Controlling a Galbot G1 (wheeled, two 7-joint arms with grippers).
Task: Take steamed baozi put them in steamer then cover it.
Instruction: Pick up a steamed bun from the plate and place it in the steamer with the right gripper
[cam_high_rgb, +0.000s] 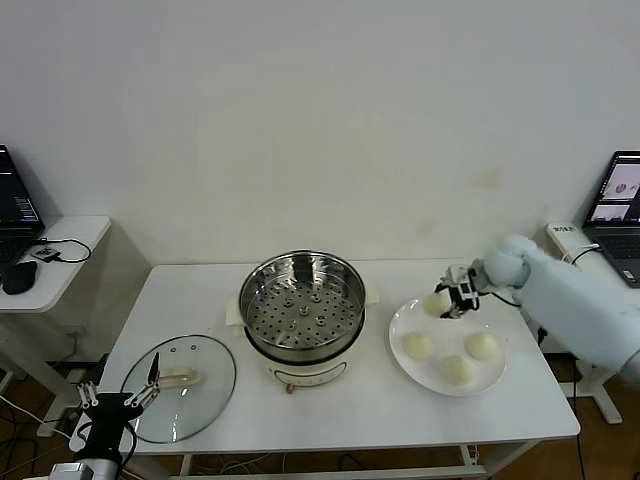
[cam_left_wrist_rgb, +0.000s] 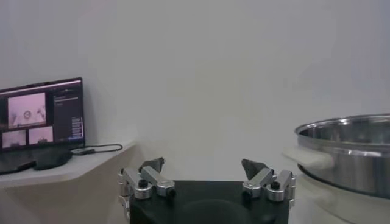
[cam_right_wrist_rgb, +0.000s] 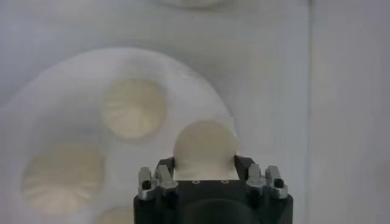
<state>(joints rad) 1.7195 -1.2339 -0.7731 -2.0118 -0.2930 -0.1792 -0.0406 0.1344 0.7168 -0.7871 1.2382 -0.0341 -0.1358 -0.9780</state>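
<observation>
There are four smooth cream-white round buns. Three of them lie on the flat white round plate (cam_high_rgb: 498, 378) on the right part of the white table (cam_high_rgb: 350, 405): one at the left (cam_high_rgb: 418, 346), one at the right (cam_high_rgb: 481, 345) and one at the front (cam_high_rgb: 457, 369). The fourth bun (cam_high_rgb: 436, 303) is at the far left edge of the plate, between the fingers of the right gripper (cam_high_rgb: 452, 302). In the head view I cannot tell if this bun touches the plate or is above it.

There is one round shiny stainless-steel steamer basket (cam_high_rgb: 303, 300) on a white electric pot base (cam_high_rgb: 305, 371), in the middle of the table. Its perforated floor is bare; no bun is inside. One round glass lid (cam_high_rgb: 178, 388) with a cream handle (cam_high_rgb: 180, 379) lies flat on the table, to the left of the steamer.

The right wrist view shows what the head view does not: the two dark fingers (cam_right_wrist_rgb: 163, 165) of the right gripper (cam_right_wrist_rgb: 205, 163) press on both sides of the held bun (cam_right_wrist_rgb: 205, 143), and three more buns (cam_right_wrist_rgb: 133, 108) (cam_right_wrist_rgb: 62, 176) lie on the plate (cam_right_wrist_rgb: 73, 82) beyond it.

The left gripper (cam_high_rgb: 128, 396) is high over the front left corner of the table, just beside the lid. In the left wrist view its fingers (cam_left_wrist_rgb: 152, 164) stand wide apart with nothing between them (cam_left_wrist_rgb: 203, 165), and the steel rim of the steamer (cam_left_wrist_rgb: 347, 131) shows at the side.
</observation>
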